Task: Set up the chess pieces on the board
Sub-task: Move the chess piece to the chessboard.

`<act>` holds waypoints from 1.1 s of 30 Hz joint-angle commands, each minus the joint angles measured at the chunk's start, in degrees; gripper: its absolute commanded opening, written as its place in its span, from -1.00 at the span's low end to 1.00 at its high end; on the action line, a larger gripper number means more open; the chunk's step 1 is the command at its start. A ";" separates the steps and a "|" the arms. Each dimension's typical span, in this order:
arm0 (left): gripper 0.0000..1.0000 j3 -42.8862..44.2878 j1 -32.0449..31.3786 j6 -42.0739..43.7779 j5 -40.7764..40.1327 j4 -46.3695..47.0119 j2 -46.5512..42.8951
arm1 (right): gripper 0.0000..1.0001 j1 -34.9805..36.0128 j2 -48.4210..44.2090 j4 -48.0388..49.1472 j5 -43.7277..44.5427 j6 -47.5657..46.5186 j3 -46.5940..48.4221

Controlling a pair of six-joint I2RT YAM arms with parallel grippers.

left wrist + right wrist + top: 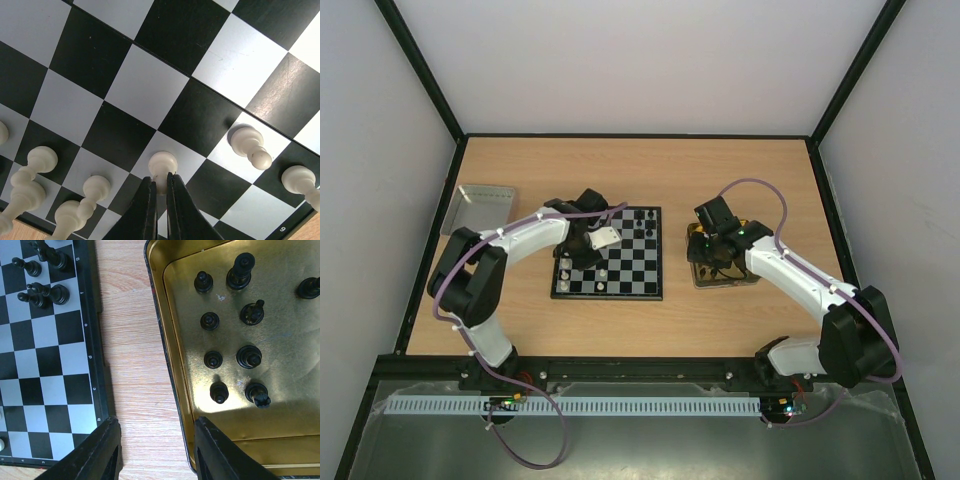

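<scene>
Your left hand point(159, 187) is low over the board point(145, 95), clenched on a white pawn point(163, 167). The two fingers sit almost together, with the pawn's stem pinched between the tips and only its round foot showing beyond them. The pawn looks to be over a light square, and though its foot shows, you can't tell if it's down yet. More white pieces point(37, 165) stand upright on either side, near that edge of the board. That's why the grip is so narrow and steep: it leaves the neighbours room.

Over on the other side, your right hand point(157, 450) is released, fingers partly open. It hangs above the bare desk point(127, 340), between the board's frame and the rim of the yellow tray point(165, 315). It holds nothing. Nine or so black pieces point(248, 356) wait in that tray, upright and apart, so each is easy to reach. A few black ones point(50, 292) are already on the board's far corner. The silver tray point(485, 200) sits well off to the left.

By the look of it, you're mid-setup with plenty left.
</scene>
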 commanded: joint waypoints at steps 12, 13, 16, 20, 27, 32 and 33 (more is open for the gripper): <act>-0.96 -2.74 0.50 1.30 -2.66 -2.07 -2.55 | -0.22 0.24 -0.63 -1.11 1.11 -0.06 -0.97; -0.96 -2.85 0.66 1.46 -2.80 -2.11 -2.77 | -0.21 0.24 -0.65 -1.06 1.07 -0.03 -1.09; -0.96 -3.00 1.03 1.75 -2.95 -2.38 -3.09 | -0.21 0.24 -0.66 -0.84 0.93 0.02 -1.26; -0.96 -3.20 1.78 1.95 -3.20 -2.52 -3.43 | -0.22 0.24 -0.70 -0.49 0.63 0.14 -1.48; -0.96 -3.64 2.78 2.38 -3.43 -2.58 -3.99 | -0.22 0.24 -0.79 -0.28 0.47 0.15 -1.88; -0.96 -3.92 3.16 2.64 -3.41 -2.79 -4.29 | -0.22 0.24 -0.71 -0.12 0.45 0.12 -2.03; -0.96 -4.00 3.20 2.65 -3.46 -2.78 -4.34 | -0.22 0.24 -0.73 -0.12 0.45 0.20 -2.07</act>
